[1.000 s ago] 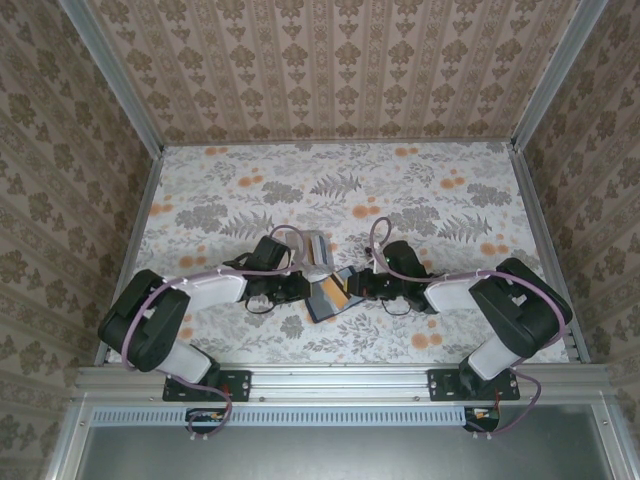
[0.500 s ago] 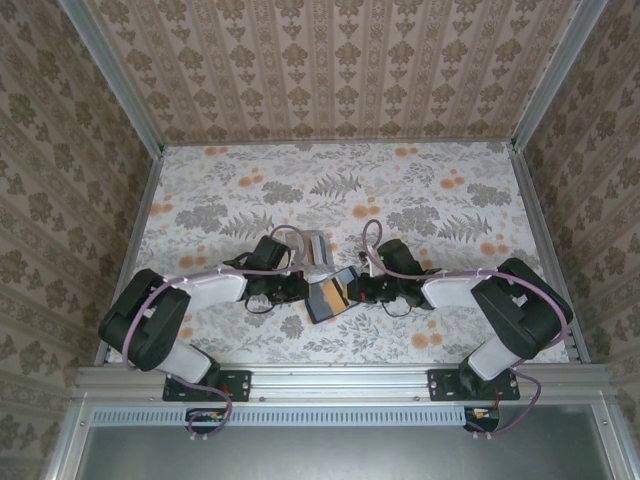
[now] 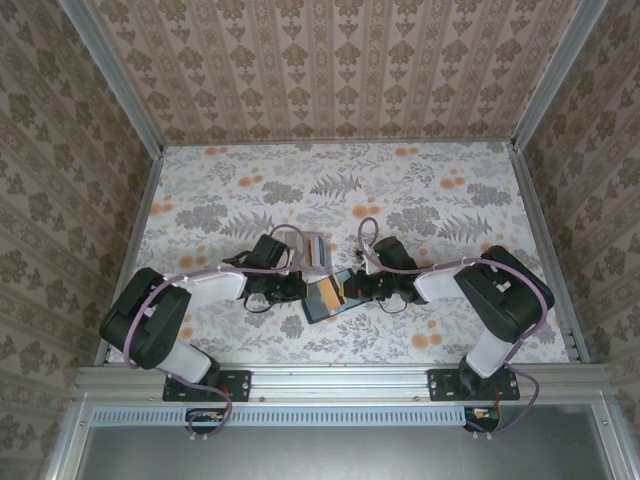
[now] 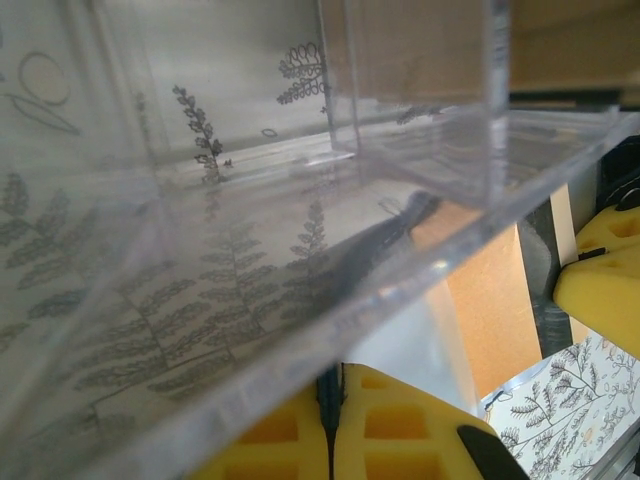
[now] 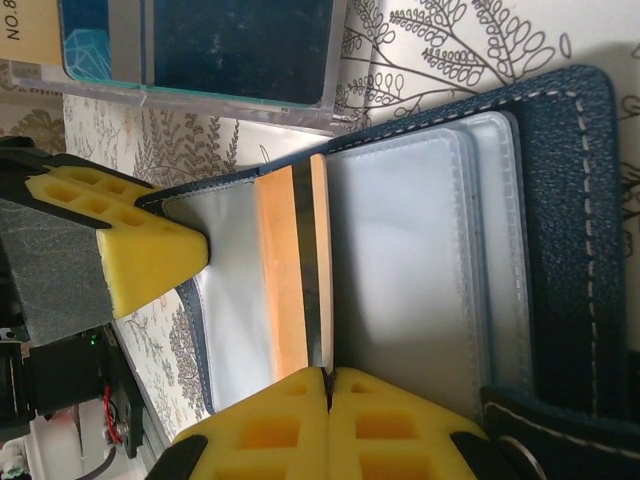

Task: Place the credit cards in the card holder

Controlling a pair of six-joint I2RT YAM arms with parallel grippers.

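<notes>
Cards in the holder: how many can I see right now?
1. An orange card with a dark stripe lies partly tucked among the clear sleeves of the open holder. More may be hidden behind the sleeves.

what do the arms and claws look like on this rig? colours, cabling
The left arm and right arm have bulky black joint housings with white link covers. A mauve cable loops along each. The left claw and right claw carry yellow pads moulded with square recesses.
</notes>
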